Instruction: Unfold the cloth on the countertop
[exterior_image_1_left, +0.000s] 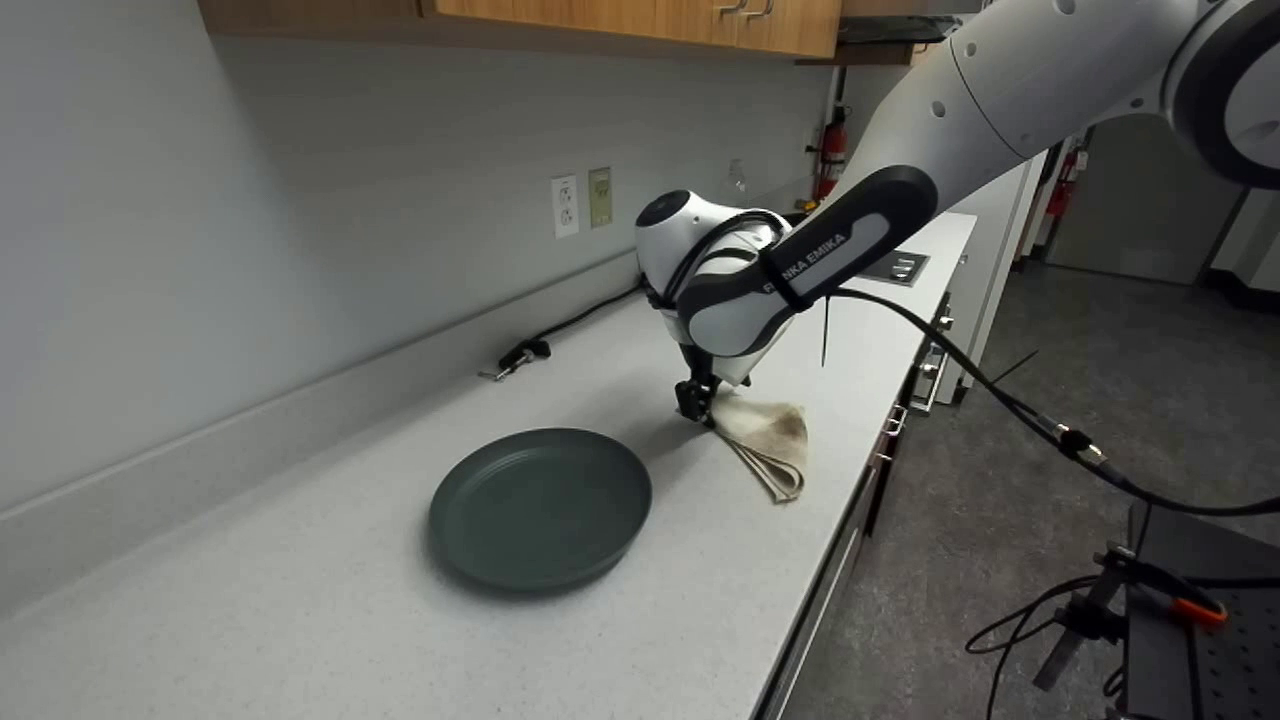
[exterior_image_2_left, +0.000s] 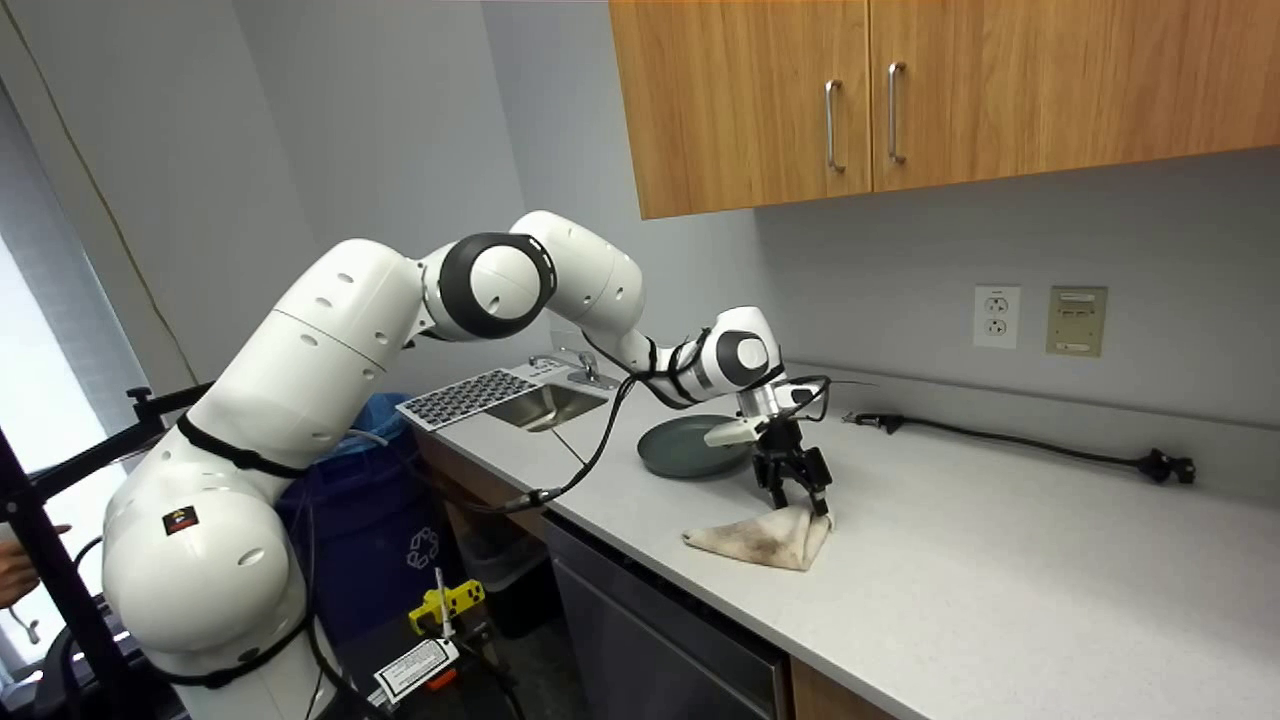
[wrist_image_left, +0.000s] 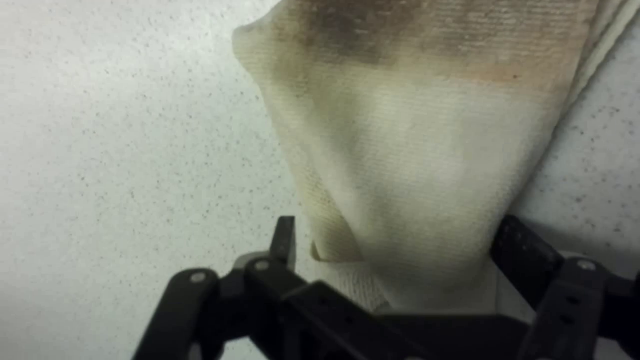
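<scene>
I can see the gripper (wrist_image_left: 397, 220) right down at the bench (exterior_image_1_left: 300, 600), jaws wide apart, with one end of the folded cloth (exterior_image_2_left: 760, 540) between them, rest fanning out past it.

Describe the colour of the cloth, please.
The cloth is beige with dark brownish blotches, best seen in the wrist view.

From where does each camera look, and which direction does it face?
An exterior view: raised, looks lengthwise along the countertop; the arm shows, lower part unseen.
An exterior view: raised, from the countertop's front side, faces the cabinet and sink; arm and gripper show.
Wrist view: above the cloth, faces down; the gripper's open fingers show.
Both exterior views share the plate, cloth and gripper.
</scene>
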